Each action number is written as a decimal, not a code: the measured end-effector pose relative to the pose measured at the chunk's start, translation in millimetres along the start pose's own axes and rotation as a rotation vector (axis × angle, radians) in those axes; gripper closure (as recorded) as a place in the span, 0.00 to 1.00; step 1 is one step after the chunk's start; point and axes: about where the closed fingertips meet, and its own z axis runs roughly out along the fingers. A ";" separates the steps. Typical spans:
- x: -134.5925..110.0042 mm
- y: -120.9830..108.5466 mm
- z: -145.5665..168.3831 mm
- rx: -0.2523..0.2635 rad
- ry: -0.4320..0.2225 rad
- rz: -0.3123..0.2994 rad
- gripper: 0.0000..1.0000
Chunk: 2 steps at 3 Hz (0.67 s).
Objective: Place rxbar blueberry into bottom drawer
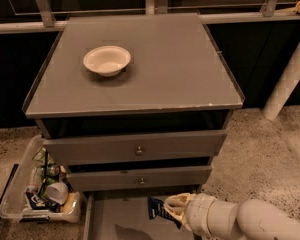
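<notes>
Over the bottom drawer (121,215), the gripper (170,207) holds the rxbar blueberry (155,209) clear of its floor.

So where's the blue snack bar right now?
In the camera view, the rxbar blueberry is low in the middle, held in the gripper just above the open bottom drawer, below the lower knobbed drawer front.

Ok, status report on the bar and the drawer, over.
Gripper low over the open bottom drawer, shut on the rxbar blueberry. Bar not yet on the drawer floor. No obstacle seen beneath.
</notes>
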 end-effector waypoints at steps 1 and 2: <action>46.8 -26.9 45.0 0.063 0.016 -0.012 1.00; 46.7 -26.9 45.0 0.063 0.016 -0.012 1.00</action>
